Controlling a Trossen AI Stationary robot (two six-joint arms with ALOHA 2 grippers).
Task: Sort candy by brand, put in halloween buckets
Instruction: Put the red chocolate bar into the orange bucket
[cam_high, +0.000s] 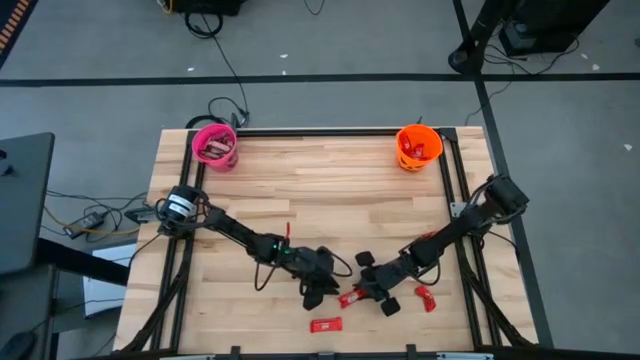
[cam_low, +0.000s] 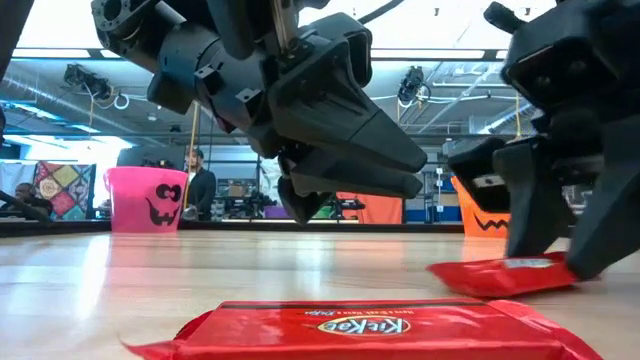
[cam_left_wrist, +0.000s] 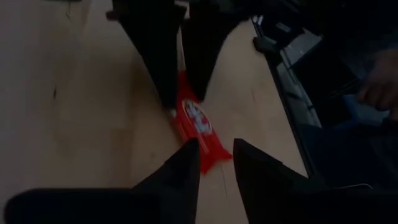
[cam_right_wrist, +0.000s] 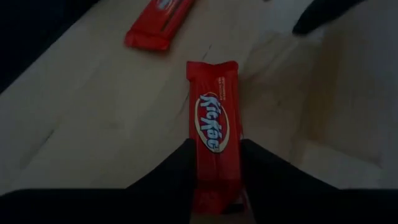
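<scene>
1. Right gripper (cam_high: 372, 294) was low on the counter (cam_high: 320, 190), near its front edge, its two fingers (cam_right_wrist: 180, 168) set on either side of a red candy bar (cam_right_wrist: 214, 134), gripping one end of it while the wrapper lay flat on the wood.
2. Left gripper (cam_high: 322, 290) hung just beside it, above the counter; its fingers (cam_left_wrist: 180, 174) stood a little apart with nothing between them, and their tips pointed at the free end of that same bar.
3. Another red bar (cam_high: 325, 324) lay alone closer to the front edge, nearest the low camera, with its printed logo right way up in that view.
4. A third red wrapper (cam_high: 425, 298) lay just to the right of the right gripper.
5. Pink bucket (cam_high: 215, 146) stood at the far left corner of the counter with candy inside.
6. Orange bucket (cam_high: 418, 147) stood at the far right corner, holding red wrappers; both buckets were well apart from the grippers.
</scene>
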